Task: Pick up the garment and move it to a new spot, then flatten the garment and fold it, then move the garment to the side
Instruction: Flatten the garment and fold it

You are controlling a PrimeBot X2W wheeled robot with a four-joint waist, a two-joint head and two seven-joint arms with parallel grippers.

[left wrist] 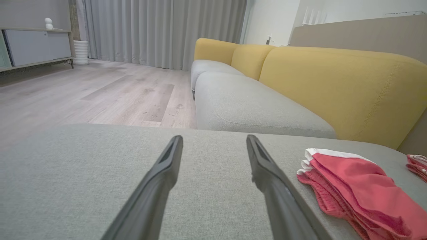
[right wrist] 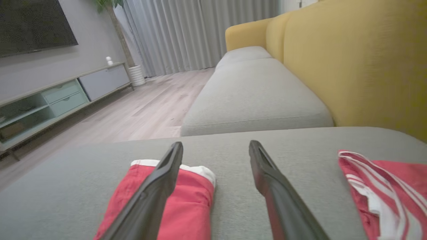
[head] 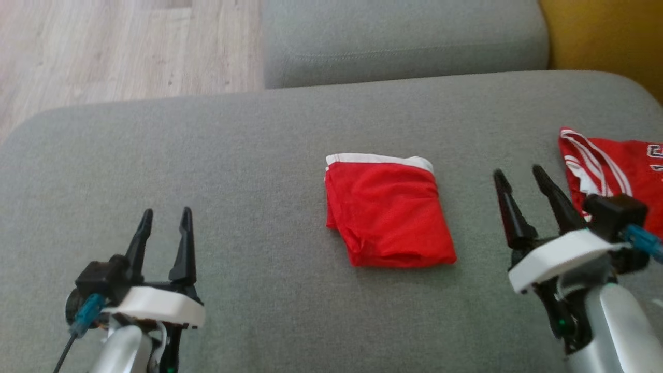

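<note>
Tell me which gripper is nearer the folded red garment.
Right. The right gripper stands open just right of the folded red garment; the left gripper, also open, is farther off on its left.

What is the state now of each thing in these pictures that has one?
Red garment: folded, lying on the grey cushion, not held.
Striped garment: lying folded, partly cut off by the picture's edge.
Left gripper: open, empty.
Right gripper: open, empty.
</note>
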